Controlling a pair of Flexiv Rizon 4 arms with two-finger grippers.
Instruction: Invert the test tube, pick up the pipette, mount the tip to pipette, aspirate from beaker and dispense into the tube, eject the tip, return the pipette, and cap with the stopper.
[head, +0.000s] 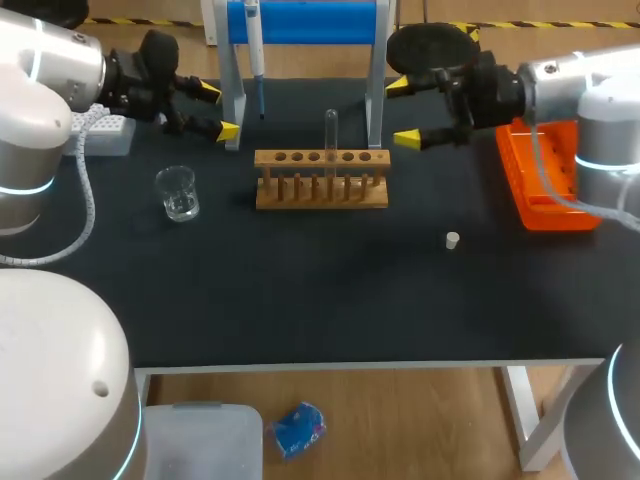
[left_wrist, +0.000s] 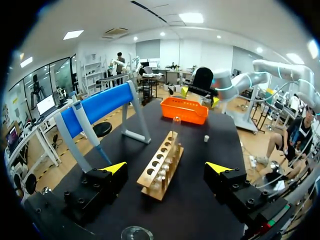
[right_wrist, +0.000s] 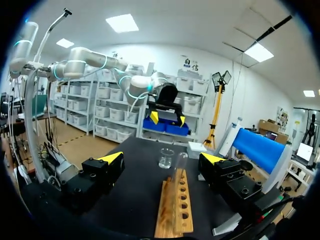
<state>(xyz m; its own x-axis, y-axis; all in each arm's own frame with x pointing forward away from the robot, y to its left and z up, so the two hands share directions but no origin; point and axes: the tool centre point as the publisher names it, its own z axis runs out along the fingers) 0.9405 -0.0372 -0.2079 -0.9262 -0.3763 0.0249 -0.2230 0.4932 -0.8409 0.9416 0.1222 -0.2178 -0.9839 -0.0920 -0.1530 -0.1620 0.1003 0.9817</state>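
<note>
Dark table (head: 300, 310); left wrist view clips beaker (left_wrist: 136, 233).

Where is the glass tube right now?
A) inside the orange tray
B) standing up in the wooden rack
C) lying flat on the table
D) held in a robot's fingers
B: the glass tube stands upright in a hole of the wooden rack, with nothing gripping it.
</note>
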